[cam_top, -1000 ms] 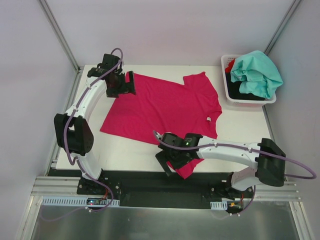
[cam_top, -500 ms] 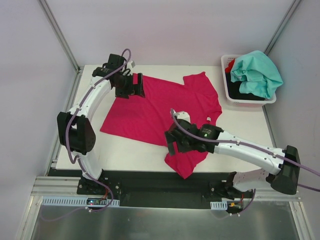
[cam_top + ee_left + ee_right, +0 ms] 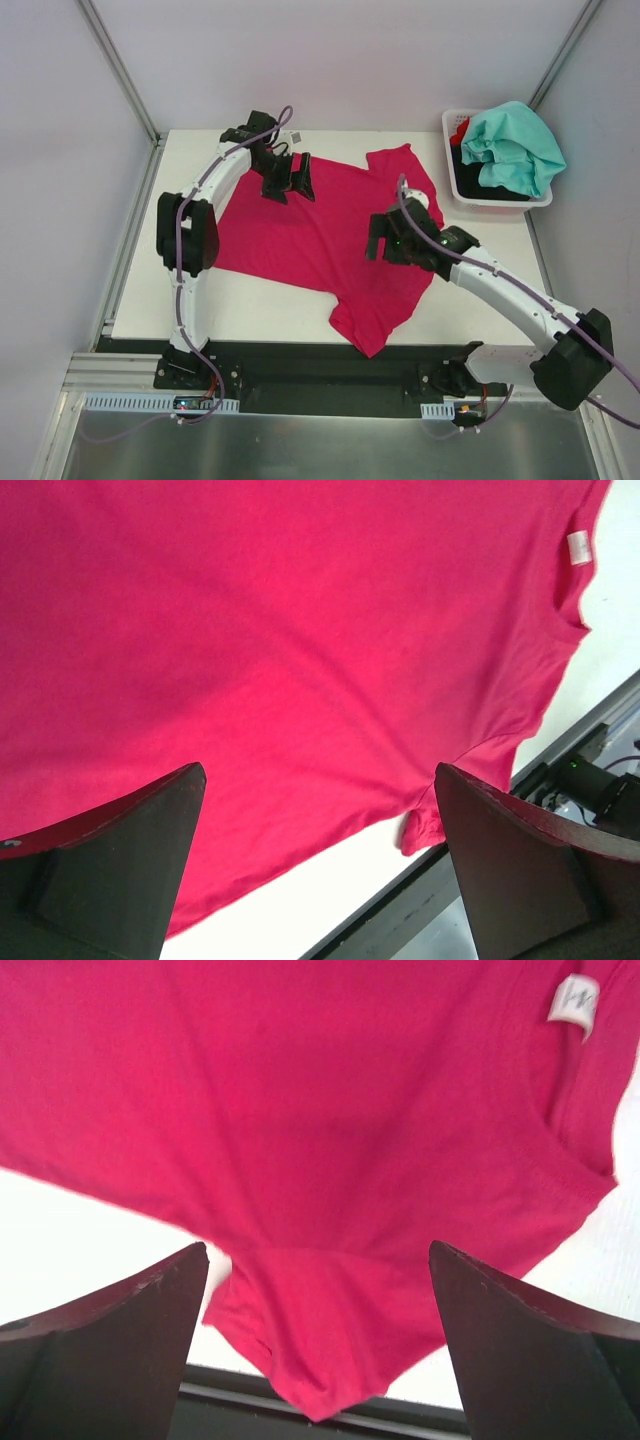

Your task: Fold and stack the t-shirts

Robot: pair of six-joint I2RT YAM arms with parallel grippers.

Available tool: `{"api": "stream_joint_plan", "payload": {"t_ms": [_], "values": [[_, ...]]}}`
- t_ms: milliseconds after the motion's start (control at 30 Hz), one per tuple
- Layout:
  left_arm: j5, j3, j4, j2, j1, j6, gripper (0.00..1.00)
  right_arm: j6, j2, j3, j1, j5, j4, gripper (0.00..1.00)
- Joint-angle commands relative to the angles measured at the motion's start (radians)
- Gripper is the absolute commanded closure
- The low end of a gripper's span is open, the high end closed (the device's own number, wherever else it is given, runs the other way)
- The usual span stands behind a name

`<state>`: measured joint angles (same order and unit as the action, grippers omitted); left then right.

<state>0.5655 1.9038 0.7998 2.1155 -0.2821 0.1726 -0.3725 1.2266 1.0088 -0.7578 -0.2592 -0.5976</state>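
A large magenta-pink t-shirt (image 3: 320, 225) lies spread on the white table, with one sleeve (image 3: 370, 315) reaching the front edge. My left gripper (image 3: 300, 178) hovers open and empty above its far part. In the left wrist view (image 3: 320, 770) pink cloth and the small white label (image 3: 579, 547) show below it. My right gripper (image 3: 380, 238) hovers open and empty above the shirt near the collar. The right wrist view (image 3: 318, 1250) shows the sleeve (image 3: 320, 1350) and the label (image 3: 575, 1002). A teal-mint shirt (image 3: 515, 145) lies on black (image 3: 495, 180) and red (image 3: 461, 130) ones in the basket.
The white plastic basket (image 3: 452, 160) stands at the table's back right corner. A black rail runs along the front edge (image 3: 330, 360). Metal frame posts rise at the back left and back right.
My left gripper has moved right, over the shirt's far part. My right gripper has risen from the front sleeve and moved back and right toward the collar. The shirt lies as before.
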Motion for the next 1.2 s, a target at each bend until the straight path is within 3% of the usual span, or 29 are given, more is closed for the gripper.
{"api": "stream_joint_plan", "payload": {"t_ms": [0,133,233,433,633,933,1167], "values": [[0.096,0.094,0.009,0.006,-0.006,0.015,0.01,0.078,0.006,0.034,0.124,0.130,0.091,0.04],[0.056,0.054,0.007,0.020,-0.006,0.005,0.01,0.096,0.043,0.040,0.228,0.248,0.104,0.04],[0.053,0.070,-0.004,0.052,0.001,0.001,0.01,0.109,0.117,0.045,0.349,0.449,0.169,0.04],[0.013,0.133,-0.085,0.087,0.021,0.079,0.01,0.268,0.341,0.261,0.436,0.718,0.139,0.04],[-0.076,0.120,-0.123,0.038,0.026,0.100,0.01,0.282,0.458,0.379,0.483,0.749,0.142,0.04],[-0.119,0.084,-0.224,0.023,0.035,0.110,0.01,0.346,0.574,0.517,0.535,0.581,0.147,0.04],[-0.130,-0.009,-0.367,-0.043,0.041,0.151,0.01,0.382,0.755,0.668,0.591,0.656,0.153,0.04]]}}
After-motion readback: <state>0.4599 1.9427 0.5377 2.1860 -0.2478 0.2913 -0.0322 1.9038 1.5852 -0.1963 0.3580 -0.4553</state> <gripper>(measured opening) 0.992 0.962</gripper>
